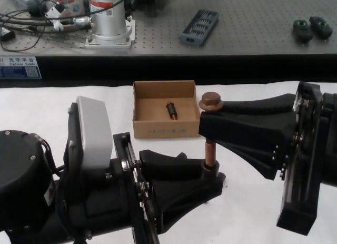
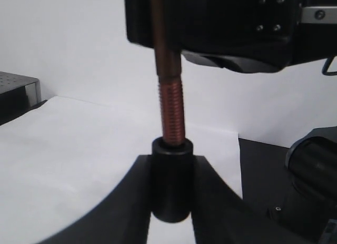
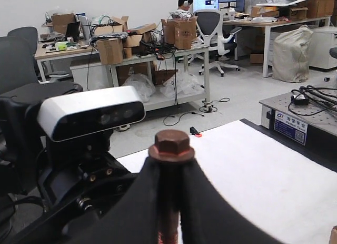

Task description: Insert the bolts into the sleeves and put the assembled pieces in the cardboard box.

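1. The white sheet spreads under both arms and the box.
2. The right gripper extends in from 3 o'clock in the high view, its fingers pinching the bolt just under the head.
3. The left gripper extends in from 8 o'clock, lower down, with its fingers clamped on the sleeve.
4. The cardboard box sits open-topped at 11 o'clock of the held parts, near the sheet's far edge.
5. The bolt stands upright (copper-coloured, hex head on top), its threaded end at the sleeve's mouth.
6. The black sleeve stands upright directly beneath the bolt.
7. One assembled piece lies on the box floor.
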Action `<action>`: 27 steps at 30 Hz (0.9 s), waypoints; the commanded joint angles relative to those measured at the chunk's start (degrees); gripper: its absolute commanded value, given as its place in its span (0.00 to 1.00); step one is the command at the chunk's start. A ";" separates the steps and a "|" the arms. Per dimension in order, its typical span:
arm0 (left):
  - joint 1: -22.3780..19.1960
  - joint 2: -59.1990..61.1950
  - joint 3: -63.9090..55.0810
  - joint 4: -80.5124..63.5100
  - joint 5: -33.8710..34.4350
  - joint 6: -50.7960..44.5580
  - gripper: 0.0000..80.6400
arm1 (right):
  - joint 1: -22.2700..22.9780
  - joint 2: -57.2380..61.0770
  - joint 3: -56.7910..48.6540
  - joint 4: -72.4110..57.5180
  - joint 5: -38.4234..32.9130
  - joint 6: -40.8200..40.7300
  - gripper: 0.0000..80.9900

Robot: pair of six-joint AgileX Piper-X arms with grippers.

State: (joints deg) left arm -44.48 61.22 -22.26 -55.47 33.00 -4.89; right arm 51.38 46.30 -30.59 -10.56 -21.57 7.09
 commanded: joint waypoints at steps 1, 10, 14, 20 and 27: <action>-0.21 -0.01 -0.35 -2.05 0.20 -0.70 0.01 | 0.02 0.21 -0.10 -0.48 0.41 -0.50 0.05; -0.21 -0.11 -0.35 -4.18 0.20 -0.69 0.01 | 0.13 3.67 -0.10 -0.48 -0.31 -0.27 0.05; -0.21 -0.11 -0.35 -6.37 -0.31 -0.69 0.01 | 0.13 3.95 -0.10 0.00 -0.44 -0.27 0.05; -0.21 -0.28 -0.35 -6.37 -3.07 -0.69 0.01 | 0.13 3.84 -0.10 3.30 -3.41 2.51 0.11; -0.21 -0.28 -0.35 -6.37 -3.22 -0.69 0.01 | 0.13 3.84 -0.10 6.48 -1.83 2.16 0.48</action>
State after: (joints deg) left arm -44.48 61.53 -21.72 -58.79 29.59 -5.27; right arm 51.38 50.01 -30.59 -5.38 -23.96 9.37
